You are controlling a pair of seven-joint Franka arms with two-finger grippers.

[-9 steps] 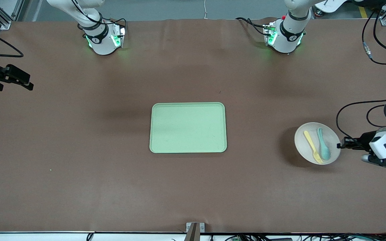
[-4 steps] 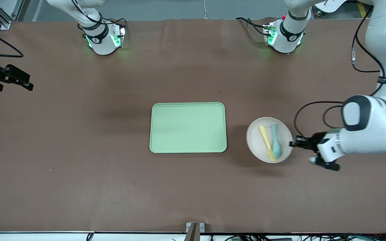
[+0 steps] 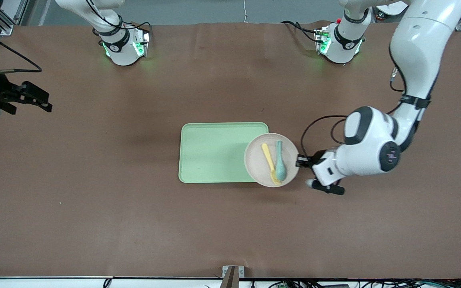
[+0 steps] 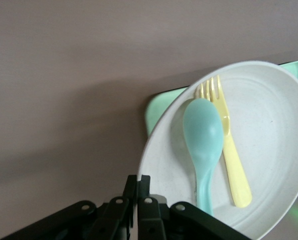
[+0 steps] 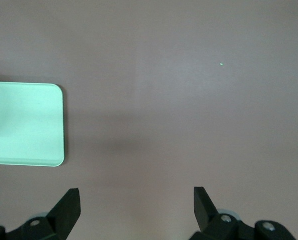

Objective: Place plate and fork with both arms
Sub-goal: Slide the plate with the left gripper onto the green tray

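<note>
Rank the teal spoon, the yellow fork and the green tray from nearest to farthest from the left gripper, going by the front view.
1. Teal spoon: on the plate, closest to the left gripper, which is shut on the plate's rim.
2. Yellow fork: on the plate beside the spoon, toward the right arm's end.
3. Green tray: under the plate's edge, its middle farthest.

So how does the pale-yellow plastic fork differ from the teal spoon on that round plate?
The pale-yellow plastic fork ends in short tines, while the teal spoon ends in a smooth rounded bowl. The fork lies toward the light-green rectangular tray; the spoon lies toward the left hand. Both lie side by side, working ends toward the front camera, in the round cream plate, which the left hand grips by its rim.
</note>
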